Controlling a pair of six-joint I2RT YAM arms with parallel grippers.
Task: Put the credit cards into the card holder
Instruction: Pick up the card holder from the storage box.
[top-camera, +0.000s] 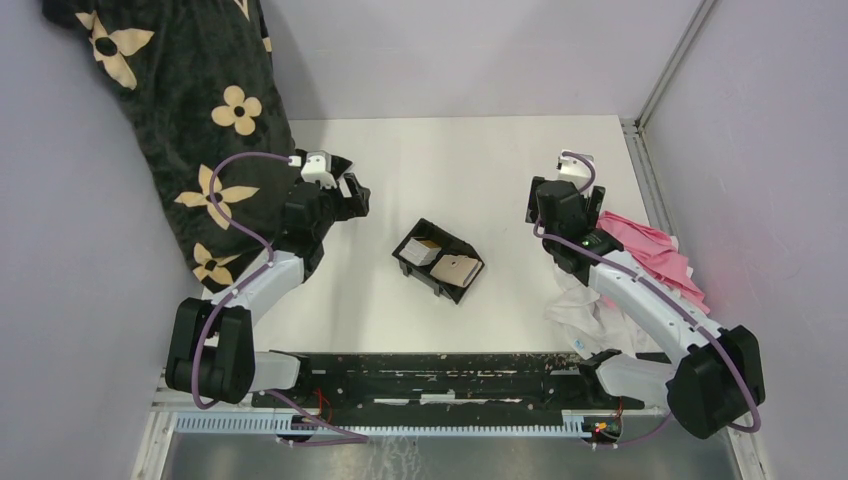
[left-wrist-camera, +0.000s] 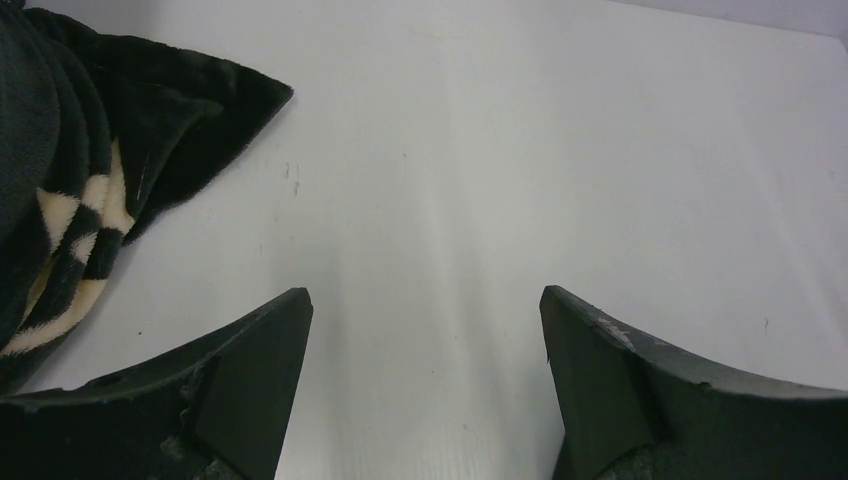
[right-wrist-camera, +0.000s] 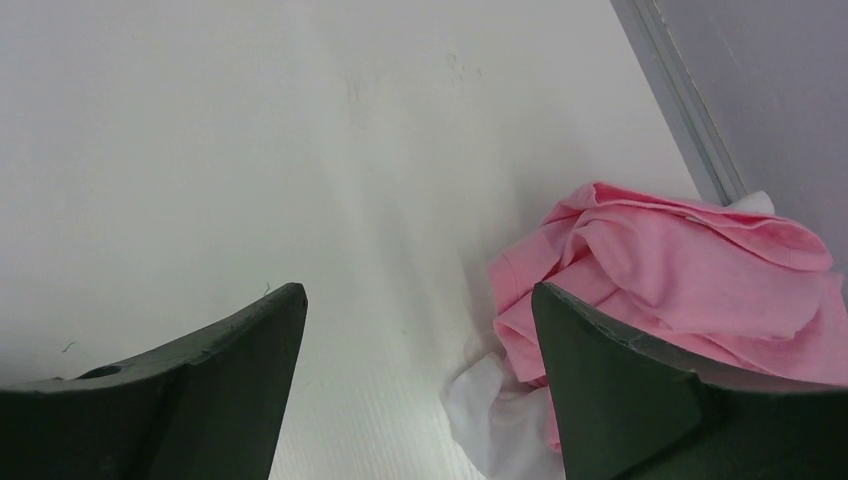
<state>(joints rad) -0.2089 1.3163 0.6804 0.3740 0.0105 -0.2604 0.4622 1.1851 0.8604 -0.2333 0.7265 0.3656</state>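
Hovering | left gripper (left-wrist-camera: 425, 300): spread wide, nothing held | right gripper (right-wrist-camera: 418, 295): same (pink cloth (right-wrist-camera: 680, 260) beside it)

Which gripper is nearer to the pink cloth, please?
Right. The right gripper hovers open with the pink cloth just to its right; the left gripper is across the table, beside the black floral blanket.
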